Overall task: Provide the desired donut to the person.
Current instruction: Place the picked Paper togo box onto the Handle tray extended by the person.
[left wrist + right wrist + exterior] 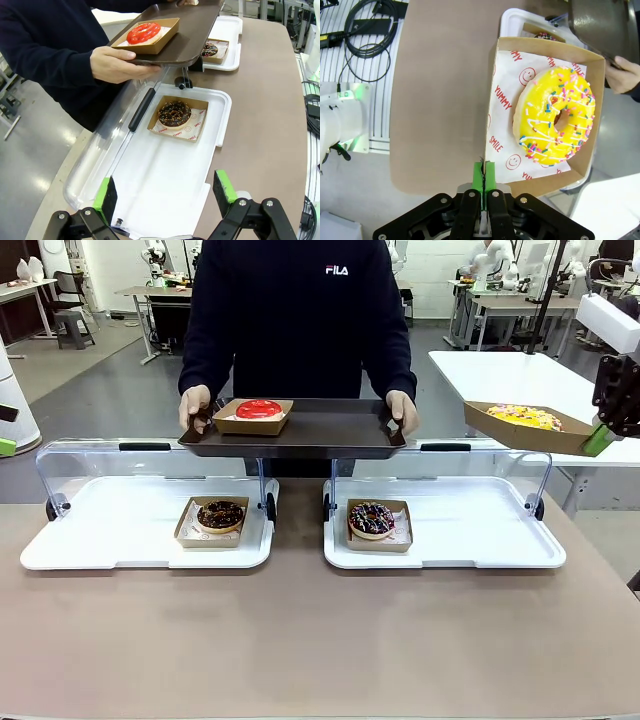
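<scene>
1. Right gripper point(484, 172) pinched shut on wall of the box point(545, 107) w/ yellow donut point(555, 117), held in air, right of the brown tray point(300, 430).
2. Keep box level; carry left, set down on bare tray beside red donut point(259, 409).
3. Person point(300, 310) holds tray w/ both hands. Left gripper point(165, 200) open, idle.

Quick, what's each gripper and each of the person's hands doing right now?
Left gripper: open, empty.
Right gripper: shut on the yellow donut's box.
Person's hands: holding the brown tray with the red donut.
</scene>
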Motion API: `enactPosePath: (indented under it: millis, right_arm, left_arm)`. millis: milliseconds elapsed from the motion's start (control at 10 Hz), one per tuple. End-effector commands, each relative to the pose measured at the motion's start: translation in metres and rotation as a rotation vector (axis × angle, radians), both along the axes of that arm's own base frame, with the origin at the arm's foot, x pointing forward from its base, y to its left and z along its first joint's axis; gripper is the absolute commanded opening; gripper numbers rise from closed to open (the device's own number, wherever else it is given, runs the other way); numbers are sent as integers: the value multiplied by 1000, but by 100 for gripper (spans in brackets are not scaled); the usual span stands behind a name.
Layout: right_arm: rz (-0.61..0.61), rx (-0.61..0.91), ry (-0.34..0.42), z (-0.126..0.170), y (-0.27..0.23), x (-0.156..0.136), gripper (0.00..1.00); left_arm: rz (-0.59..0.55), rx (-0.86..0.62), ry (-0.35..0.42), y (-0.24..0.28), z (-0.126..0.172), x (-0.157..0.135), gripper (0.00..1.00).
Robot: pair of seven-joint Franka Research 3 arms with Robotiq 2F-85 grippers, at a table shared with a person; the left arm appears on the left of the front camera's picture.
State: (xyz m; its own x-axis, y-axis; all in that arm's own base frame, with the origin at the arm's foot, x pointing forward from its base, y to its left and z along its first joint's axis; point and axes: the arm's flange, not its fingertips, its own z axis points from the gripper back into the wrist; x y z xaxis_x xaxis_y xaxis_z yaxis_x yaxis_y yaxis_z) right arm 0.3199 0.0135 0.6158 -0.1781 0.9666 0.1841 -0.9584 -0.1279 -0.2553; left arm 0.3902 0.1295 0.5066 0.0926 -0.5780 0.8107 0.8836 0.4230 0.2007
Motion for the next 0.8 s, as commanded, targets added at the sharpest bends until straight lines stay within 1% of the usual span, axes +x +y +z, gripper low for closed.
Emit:
enactPosePath:
  millis: [0, 100, 200, 300, 500, 700]
  right_arm:
    - [-21, -36, 13, 15, 38, 10, 1]
    - [-67, -81, 32, 27, 78, 24, 1]
    - [-125, -121, 21, 34, 117, 40, 1]
    - [-126, -137, 16, 37, 158, 56, 1]
    - [-148, -140, -35, 24, 224, 87, 1]
    - [-188, -124, -107, 1, 269, 127, 1]
  left_arm:
    - [4, -13, -17, 0, -1, -1, 100]
    - [4, -13, -17, 0, -1, -1, 100]
    - [4, -13, -17, 0, -1, -1, 100]
    - [4, -13, -17, 0, -1, -1, 100]
    - [4, -13, -17, 0, -1, -1, 100]
    - [4, -13, -17, 0, -1, -1, 100]
